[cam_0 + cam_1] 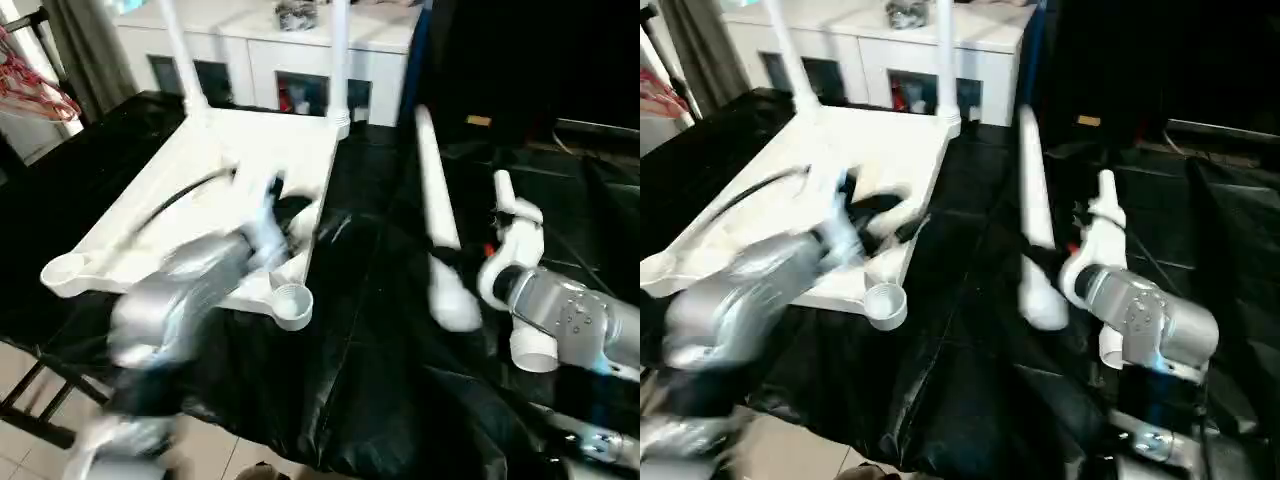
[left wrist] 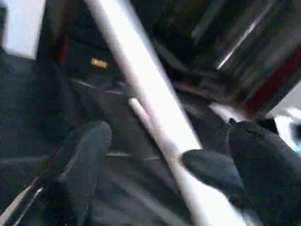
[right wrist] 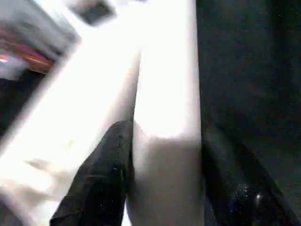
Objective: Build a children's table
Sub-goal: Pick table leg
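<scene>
The work surface is a table draped in glossy black sheeting point(image 1: 360, 330), wrinkled and reflective, with pale floor tiles point(image 1: 220, 450) visible past its near edge. Behind it stands a white cabinet point(image 1: 260, 50) with glass doors, and a grey curtain point(image 1: 90, 40) hangs at the far left. The children's table top point(image 1: 200, 190) lies upside down on the left part of the sheeting, ribbed underside up, with two legs point(image 1: 340, 60) already standing upright in the far corner sockets and the near sockets point(image 1: 290, 300) empty. The left gripper point(image 2: 164, 155) hangs over the near part of the top, fingers spread wide apart with nothing between them. The right gripper point(image 3: 164, 188) is clamped on a third leg point(image 1: 437, 200), one black finger point(image 3: 103, 174) on each side of the white tube, holding it tilted above the sheeting to the right of the top. A fourth leg point(image 1: 530, 340) lies on the sheeting just beside the right forearm.
</scene>
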Controlling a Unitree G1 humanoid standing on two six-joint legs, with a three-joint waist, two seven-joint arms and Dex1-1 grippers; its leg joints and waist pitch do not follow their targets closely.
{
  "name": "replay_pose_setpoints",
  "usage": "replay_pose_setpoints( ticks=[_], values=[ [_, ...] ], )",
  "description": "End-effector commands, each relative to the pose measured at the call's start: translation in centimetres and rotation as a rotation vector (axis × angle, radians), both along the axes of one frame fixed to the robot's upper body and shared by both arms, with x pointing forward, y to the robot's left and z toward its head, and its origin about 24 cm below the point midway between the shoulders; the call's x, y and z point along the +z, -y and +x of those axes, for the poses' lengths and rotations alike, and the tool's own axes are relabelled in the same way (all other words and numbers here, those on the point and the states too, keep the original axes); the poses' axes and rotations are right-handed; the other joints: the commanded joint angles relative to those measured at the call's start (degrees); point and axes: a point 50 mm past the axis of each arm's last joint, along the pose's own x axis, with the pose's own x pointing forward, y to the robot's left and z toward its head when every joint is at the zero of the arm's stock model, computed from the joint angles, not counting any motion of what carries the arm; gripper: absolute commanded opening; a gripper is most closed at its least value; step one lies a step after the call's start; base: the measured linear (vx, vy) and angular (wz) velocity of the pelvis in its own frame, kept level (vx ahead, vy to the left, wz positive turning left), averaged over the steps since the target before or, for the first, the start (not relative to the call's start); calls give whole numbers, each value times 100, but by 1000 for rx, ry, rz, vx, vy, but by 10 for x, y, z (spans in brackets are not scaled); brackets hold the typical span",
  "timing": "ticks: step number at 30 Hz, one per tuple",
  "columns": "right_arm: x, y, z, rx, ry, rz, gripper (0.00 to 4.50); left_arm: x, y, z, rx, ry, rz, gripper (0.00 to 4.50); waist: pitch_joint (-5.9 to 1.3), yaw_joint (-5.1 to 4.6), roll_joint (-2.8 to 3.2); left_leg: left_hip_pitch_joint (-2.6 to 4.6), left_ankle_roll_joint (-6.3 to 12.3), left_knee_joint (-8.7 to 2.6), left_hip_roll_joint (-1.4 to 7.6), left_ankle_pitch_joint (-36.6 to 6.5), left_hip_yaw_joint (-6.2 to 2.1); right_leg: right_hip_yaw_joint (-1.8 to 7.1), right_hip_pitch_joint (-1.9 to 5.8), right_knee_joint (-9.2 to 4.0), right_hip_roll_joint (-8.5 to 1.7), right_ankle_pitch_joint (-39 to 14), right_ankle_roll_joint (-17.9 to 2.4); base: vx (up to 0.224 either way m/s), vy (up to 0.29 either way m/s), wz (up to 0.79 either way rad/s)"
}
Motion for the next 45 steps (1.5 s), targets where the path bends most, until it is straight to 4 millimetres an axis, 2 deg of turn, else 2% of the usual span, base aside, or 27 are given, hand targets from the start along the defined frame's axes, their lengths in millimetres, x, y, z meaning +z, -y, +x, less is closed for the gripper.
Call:
replay_pose_setpoints(
  ticks=[1, 2, 5, 6, 7, 8, 9, 10, 13, 16, 19, 20, 24, 26, 28, 31, 35, 36, 37, 39, 40, 42, 43, 45],
  values=[
    [16, -6, -5, 73, 122, 57, 186, -6, -3, 3, 18, -80, -24, 450, -370, 52, -131, 66, 289, -286, 401, -293, -139, 268, 292, -473, -661, -58, -1053, 0, 0, 0],
    [20, -11, -12, 131, 155, 76, 186, -4, 4, 3, -7, -113, -82, 450, -371, 42, -144, 42, 340, -294, 389, -181, -139, 259, 307, -464, -640, -59, -1009, 0, 0, 0],
    [26, -21, -26, 260, 208, 103, 186, 7, 21, 2, -84, -164, -230, 450, -372, 103, -81, 83, 336, -289, 414, -294, -156, 265, 255, -502, -647, -275, -1033, 0, 0, 0],
    [26, -22, -27, 265, 209, 104, 186, 8, 22, 2, -89, -163, -239, 450, -362, 86, -102, 67, 319, -293, 411, -332, -147, 263, 258, -516, -637, -338, -1037, 0, 0, 0],
    [26, -23, -29, 286, 217, 112, 186, 14, 26, 1, -110, -165, -280, 450, -356, 124, -112, 78, 274, -301, 417, -410, -155, 265, 255, -536, -647, -509, -1013, 0, 0, 0],
    [26, -24, -30, 289, 215, 108, 186, 17, 27, 0, -124, -160, -303, 450, -349, 121, -118, 76, 262, -305, 419, -452, -151, 271, 252, -540, -647, -591, -1000, 0, 0, 0],
    [25, -24, -30, 293, 214, 105, 186, 21, 29, -1, -139, -156, -331, 450, -343, 128, -88, 77, 208, -313, 418, -504, -162, 266, 245, -557, -647, -754, -974, 0, 0, 0],
    [24, -25, -31, 296, 209, 97, 186, 31, 31, -4, -176, -150, -403, 450, -339, 129, -90, 79, 146, -316, 414, -534, -161, 273, 242, -552, -644, -843, -937, 0, 0, 0],
    [22, -26, -32, 301, 206, 86, 186, 38, 32, -7, -216, -146, -459, 450, -328, 132, -99, 70, 93, -330, 406, -593, -163, 276, 235, -581, -639, -998, -875, 0, 0, 0],
    [23, -29, -34, 321, 217, 74, 186, 37, 33, -9, -224, -162, -440, 450, -335, 139, -102, 74, 84, -346, 424, -559, -175, 284, 229, -580, -633, -972, -726, 0, 0, 0],
    [25, -32, -34, 323, 249, 35, 186, 27, 32, -3, -126, -206, -339, 450, -345, 137, -109, 64, 94, -353, 431, -504, -186, 279, 241, -571, -633, -774, -646, 0, 0, 0],
    [25, -34, -33, 321, 253, 13, 186, 25, 31, 0, -90, -215, -304, 420, -346, 140, -109, 58, 98, -351, 431, -487, -188, 280, 246, -570, -640, -746, -628, 0, 0, 0],
    [20, -44, -31, 327, 254, -53, 186, 23, 31, 5, -21, -253, -271, 407, -352, 132, -101, 63, 52, -356, 431, -440, -195, 273, 242, -566, -637, -600, -578, 0, 0, 0],
    [20, -48, -29, 320, 255, -58, 186, 24, 31, 8, 0, -259, -268, 371, -351, 128, -95, 62, 56, -352, 422, -463, -192, 273, 234, -567, -634, -602, -609, 0, 0, 0],
    [20, -50, -27, 314, 259, -69, 186, 24, 30, 10, 21, -257, -268, 367, -357, 132, -86, 63, 49, -353, 434, -442, -195, 275, 237, -559, -645, -515, -654, 0, 0, 0],
    [20, -53, -25, 305, 267, -88, 186, 28, 29, 12, 38, -247, -278, 330, -372, 129, -78, 63, 72, -352, 440, -396, -199, 265, 247, -535, -641, -278, -717, 0, 0, 0],
    [19, -55, -24, 298, 276, -100, 186, 33, 28, 12, 40, -236, -295, 314, -388, 127, -70, 64, 127, -335, 455, -281, -198, 255, 247, -491, -647, 134, -859, 0, 0, 0],
    [19, -55, -24, 295, 277, -104, 186, 34, 28, 12, 38, -235, -298, 295, -390, 131, -71, 62, 157, -327, 453, -270, -195, 256, 248, -486, -654, 199, -889, 0, 0, 0],
    [18, -55, -24, 293, 279, -108, 186, 35, 28, 12, 36, -233, -301, 295, -384, 131, -57, 57, 164, -327, 451, -270, -197, 255, 247, -484, -652, 202, -899, 0, 0, 0],
    [18, -55, -24, 292, 280, -110, 186, 36, 28, 12, 34, -231, -304, 278, -382, 127, -72, 50, 172, -324, 443, -295, -190, 258, 260, -495, -659, 163, -910, 0, 0, 0],
    [18, -55, -23, 290, 284, -117, 186, 36, 29, 12, 26, -226, -305, 270, -380, 134, -36, 52, 167, -323, 445, -314, -199, 257, 254, -496, -662, 111, -915, 0, 0, 0],
    [18, -56, -23, 289, 287, -126, 186, 39, 30, 10, -13, -197, -307, 262, -376, 128, -57, 56, 138, -332, 451, -389, -196, 259, 258, -512, -660, -22, -900, 0, 0, 0],
    [18, -56, -22, 291, 286, -123, 221, 41, 30, 8, -32, -183, -308, 240, -376, 128, -34, 59, 133, -330, 450, -388, -197, 261, 254, -512, -659, -27, -895, 0, 0, 0],
    [19, -56, -22, 296, 284, -115, 256, 43, 31, 7, -52, -169, -309, 233, -380, 124, -47, 59, 136, -329, 451, -380, -196, 262, 259, -507, -654, 24, -898, 0, 0, 0]
  ],
)
